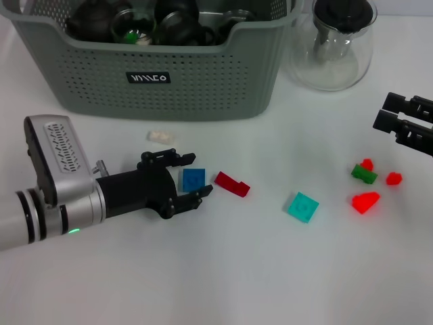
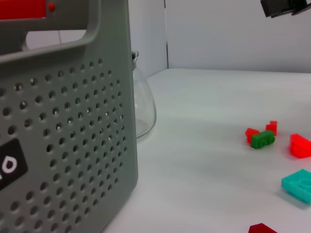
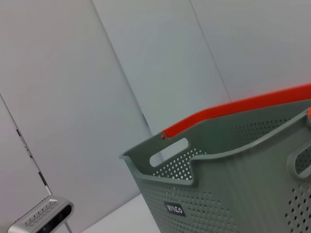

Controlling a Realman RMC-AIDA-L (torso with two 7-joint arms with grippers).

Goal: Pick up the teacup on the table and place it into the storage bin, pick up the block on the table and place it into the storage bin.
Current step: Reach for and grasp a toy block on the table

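The grey-green storage bin (image 1: 203, 88) stands at the back of the table, with several dark round vessels inside it. No teacup shows on the table. A blue block (image 1: 192, 181) lies flat in front of the bin. My left gripper (image 1: 199, 176) is down at table level, open, with one finger on each side of that block. My right gripper (image 1: 406, 122) hangs above the table at the right edge, away from the blocks. The bin's perforated wall (image 2: 73, 145) fills the left part of the left wrist view, and the bin (image 3: 233, 194) also shows in the right wrist view.
A dark red block (image 1: 232, 183) lies just right of the blue one. Farther right are a teal block (image 1: 302, 206), a red wedge (image 1: 365, 202), a green block (image 1: 364, 174) and a small red piece (image 1: 394, 179). A glass carafe (image 1: 333, 44) stands beside the bin. A small white scrap (image 1: 160, 136) lies before the bin.
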